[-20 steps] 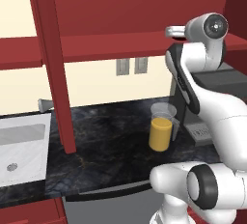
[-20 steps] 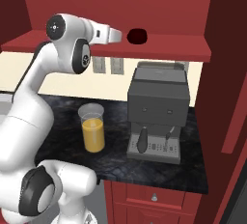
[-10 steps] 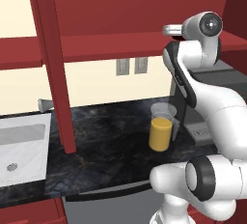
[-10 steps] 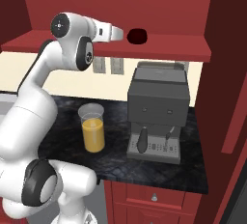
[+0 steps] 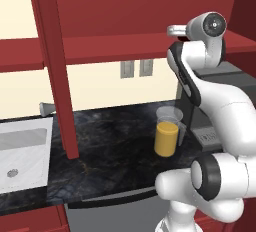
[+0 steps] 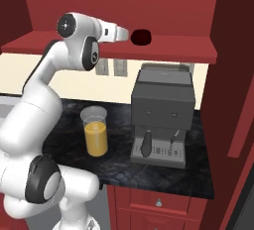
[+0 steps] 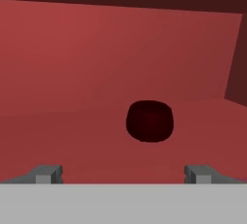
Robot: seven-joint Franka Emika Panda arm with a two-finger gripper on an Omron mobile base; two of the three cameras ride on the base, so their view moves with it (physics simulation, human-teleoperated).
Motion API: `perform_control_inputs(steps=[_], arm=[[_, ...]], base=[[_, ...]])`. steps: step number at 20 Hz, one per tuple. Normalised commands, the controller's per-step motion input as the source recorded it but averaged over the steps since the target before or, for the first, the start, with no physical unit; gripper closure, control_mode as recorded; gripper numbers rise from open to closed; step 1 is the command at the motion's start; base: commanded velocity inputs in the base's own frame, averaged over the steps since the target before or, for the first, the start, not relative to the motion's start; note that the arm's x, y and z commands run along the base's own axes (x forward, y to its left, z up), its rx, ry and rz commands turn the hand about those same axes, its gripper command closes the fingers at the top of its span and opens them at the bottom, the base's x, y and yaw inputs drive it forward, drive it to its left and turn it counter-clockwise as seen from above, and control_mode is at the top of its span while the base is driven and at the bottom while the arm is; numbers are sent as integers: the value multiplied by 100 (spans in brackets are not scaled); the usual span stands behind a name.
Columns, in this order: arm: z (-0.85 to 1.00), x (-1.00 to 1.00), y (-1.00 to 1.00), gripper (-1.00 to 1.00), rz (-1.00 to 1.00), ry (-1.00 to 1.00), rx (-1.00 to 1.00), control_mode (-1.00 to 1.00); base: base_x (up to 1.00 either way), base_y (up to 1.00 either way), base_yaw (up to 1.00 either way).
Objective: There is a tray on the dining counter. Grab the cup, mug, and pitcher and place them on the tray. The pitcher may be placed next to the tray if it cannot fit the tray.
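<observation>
We have the pincer (image 7: 123, 175) spread wide, aimed at the small, low dark red mug (image 7: 149, 120) on the red shelf (image 7: 67, 121), well apart; it looks light, rigid and smooth, so we'd clamp across its round body

Mug (image 6: 141, 37) on shelf (image 6: 188, 51), just ahead of pincer (image 7: 123, 172). Below, pitcher (image 6: 95, 131) on worktop (image 6: 198, 177), left of coffee machine (image 6: 161, 115). Sink (image 5: 22, 153) far left, well apart from pitcher.
</observation>
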Motion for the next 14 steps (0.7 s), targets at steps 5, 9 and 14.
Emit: perform_control_inputs(steps=[5,9,14], arm=[[-13,17,-30,-100,0,0,0,-100],[-14,17,-34,-100,0,0,0,-100],[-10,18,-13,-100,0,0,0,-100]], base=[[0,0,0],[0,0,0],[0,0,0]])
